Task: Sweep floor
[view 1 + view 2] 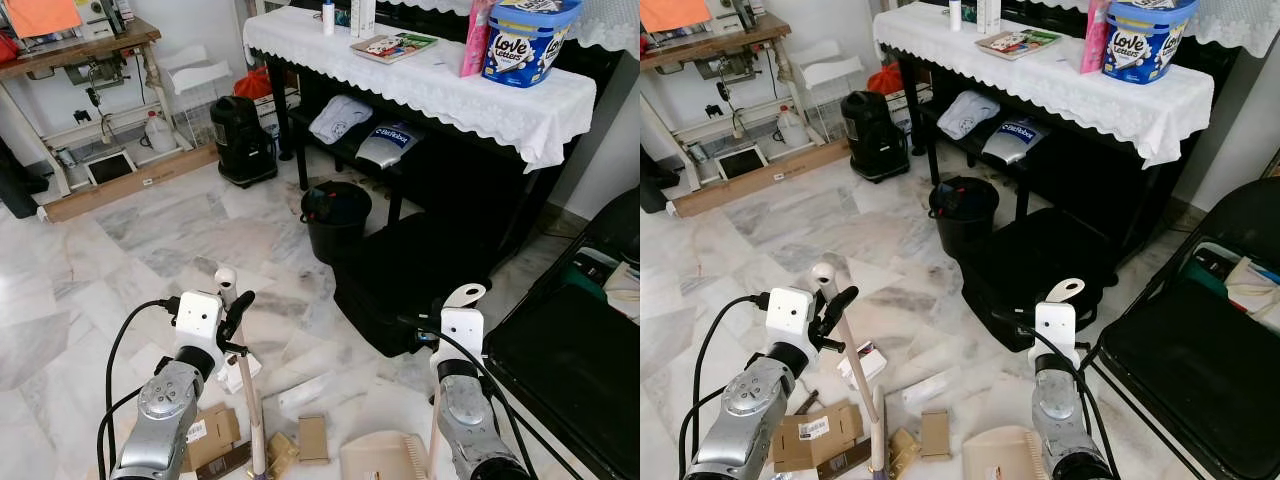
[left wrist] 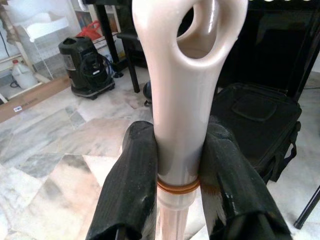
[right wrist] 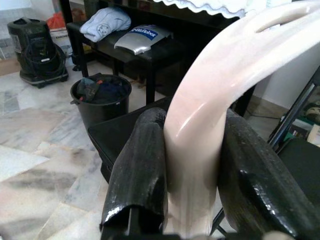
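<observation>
**Broom and dustpan both in hand over marble**

Over on the left, a wooden workbench (image 1: pixel 75 45) against the wall, white-and-grey marble floor (image 1: pixel 150 240) spreading out below. The left gripper (image 2: pixel 180 165) has its fingers clamped on the cream broom handle (image 1: pixel 245 390), which slants down to cardboard scraps (image 1: pixel 212 432) on the tiles. Centre stage, a black bucket (image 1: pixel 335 220) beside a black bag (image 1: pixel 420 270), in front of a table with a lace cloth (image 1: pixel 440 85). On the right, the right gripper (image 3: pixel 192 165) pinches the dustpan handle (image 3: pixel 225 85), the pan (image 1: pixel 385 455) low on the floor, next to a black chair (image 1: pixel 575 370).
</observation>
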Controlling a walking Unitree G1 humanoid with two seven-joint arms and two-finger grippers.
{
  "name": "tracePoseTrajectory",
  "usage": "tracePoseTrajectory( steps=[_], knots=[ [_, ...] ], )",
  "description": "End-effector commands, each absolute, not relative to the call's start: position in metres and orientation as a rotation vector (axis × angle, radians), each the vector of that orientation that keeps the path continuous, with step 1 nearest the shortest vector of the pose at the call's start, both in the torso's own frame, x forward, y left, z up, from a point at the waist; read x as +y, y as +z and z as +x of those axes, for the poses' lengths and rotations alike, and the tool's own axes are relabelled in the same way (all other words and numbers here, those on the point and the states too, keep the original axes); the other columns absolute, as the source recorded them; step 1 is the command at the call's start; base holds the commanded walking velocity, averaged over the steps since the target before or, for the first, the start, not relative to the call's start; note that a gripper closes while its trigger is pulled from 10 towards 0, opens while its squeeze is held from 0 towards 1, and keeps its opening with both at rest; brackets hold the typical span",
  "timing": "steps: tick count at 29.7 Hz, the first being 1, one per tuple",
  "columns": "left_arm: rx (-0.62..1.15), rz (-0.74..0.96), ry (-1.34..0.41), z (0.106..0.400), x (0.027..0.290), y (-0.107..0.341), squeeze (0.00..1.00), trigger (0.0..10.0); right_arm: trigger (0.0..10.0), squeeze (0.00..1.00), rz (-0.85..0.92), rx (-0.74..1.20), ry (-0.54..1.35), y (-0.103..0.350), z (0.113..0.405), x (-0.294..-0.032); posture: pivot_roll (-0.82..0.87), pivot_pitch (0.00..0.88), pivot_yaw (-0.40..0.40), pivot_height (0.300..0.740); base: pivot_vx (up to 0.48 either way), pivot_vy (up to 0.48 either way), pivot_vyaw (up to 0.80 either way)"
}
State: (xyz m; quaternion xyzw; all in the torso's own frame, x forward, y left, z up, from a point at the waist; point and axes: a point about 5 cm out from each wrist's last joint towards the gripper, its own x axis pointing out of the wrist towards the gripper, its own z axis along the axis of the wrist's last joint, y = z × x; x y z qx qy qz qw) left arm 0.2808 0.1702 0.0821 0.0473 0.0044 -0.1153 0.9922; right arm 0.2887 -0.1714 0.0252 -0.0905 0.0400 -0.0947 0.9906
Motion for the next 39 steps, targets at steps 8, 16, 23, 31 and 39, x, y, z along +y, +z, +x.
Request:
tracePoseTrajectory(
  steps=[8, 16, 23, 31, 39],
  knots=[
    [-0.044, 0.108, -0.226, 0.283, 0.173, 0.095, 0.00, 10.0, 10.0, 0.00, -0.156, 0.048, -0.187, 0.029, 0.290, -0.170, 0.11, 0.009, 0.091, 0.740, 0.000, 0.000, 0.00],
    [-0.048, 0.109, -0.225, 0.283, 0.174, 0.096, 0.00, 10.0, 10.0, 0.00, -0.190, -0.036, -0.143, 0.042, 0.297, -0.166, 0.11, 0.014, 0.097, 0.740, 0.000, 0.000, 0.00],
    [-0.052, 0.114, -0.234, 0.281, 0.174, 0.099, 0.00, 10.0, 10.0, 0.00, -0.187, 0.000, -0.140, 0.037, 0.296, -0.167, 0.13, 0.025, 0.105, 0.740, 0.000, 0.000, 0.00],
    [-0.050, 0.127, -0.246, 0.275, 0.179, 0.103, 0.00, 10.0, 10.0, 0.00, -0.143, 0.117, -0.177, 0.014, 0.281, -0.170, 0.15, 0.032, 0.120, 0.740, 0.000, 0.000, 0.00],
    [-0.048, 0.126, -0.265, 0.275, 0.176, 0.106, 0.00, 10.0, 10.0, 0.00, -0.155, 0.224, -0.169, -0.006, 0.265, -0.170, 0.15, 0.029, 0.126, 0.740, 0.000, 0.000, 0.00]
  ],
)
